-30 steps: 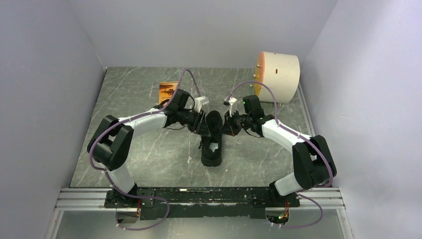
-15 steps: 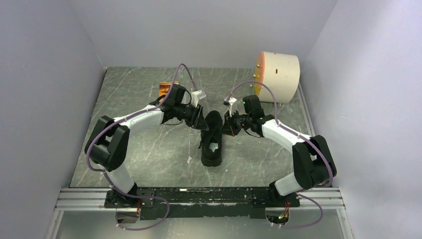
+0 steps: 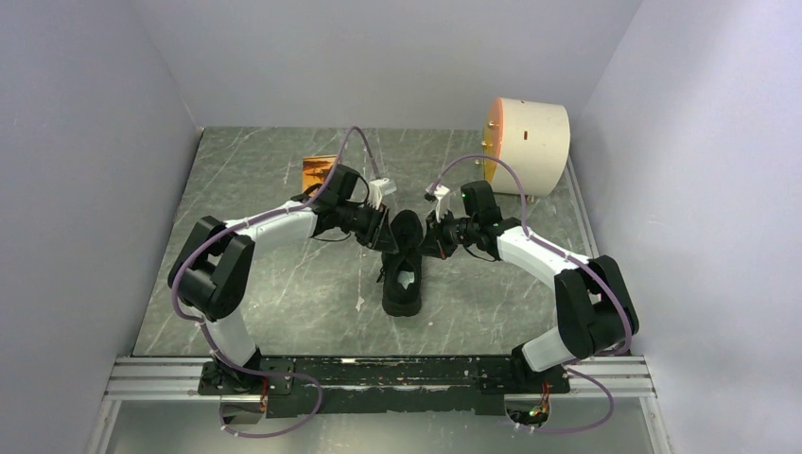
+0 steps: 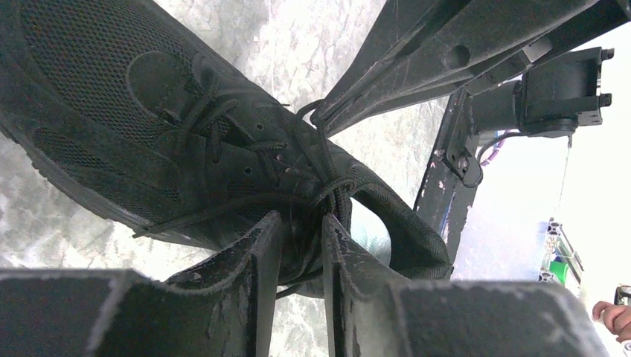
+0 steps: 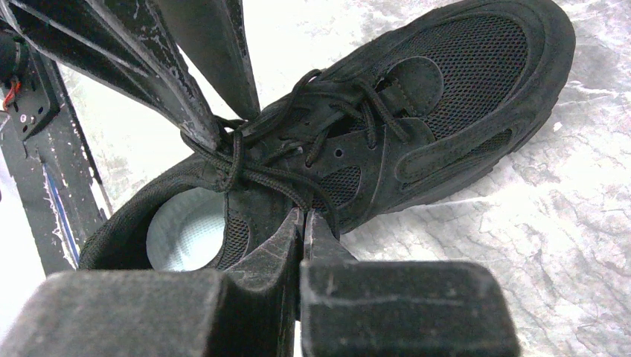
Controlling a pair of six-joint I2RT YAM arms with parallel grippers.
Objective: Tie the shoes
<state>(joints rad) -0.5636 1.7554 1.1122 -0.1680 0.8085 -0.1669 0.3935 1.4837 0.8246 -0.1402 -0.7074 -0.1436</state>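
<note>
Between left gripper (image 4: 301, 223) and right gripper (image 5: 303, 217), sneaker (image 3: 404, 270); right clenched on its laces (image 5: 245, 167), left part open around them.

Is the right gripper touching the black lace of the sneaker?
Touching. The right wrist view shows the right gripper closed on a lace strand running into its fingertips.

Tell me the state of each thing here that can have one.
all-black knit low-top sneaker: upright on its sole, no bow tied.
thin black laces: crossed, drawn out to both sides.
left claw: part open around the thin black laces.
right claw: shut on the thin black laces.
</note>
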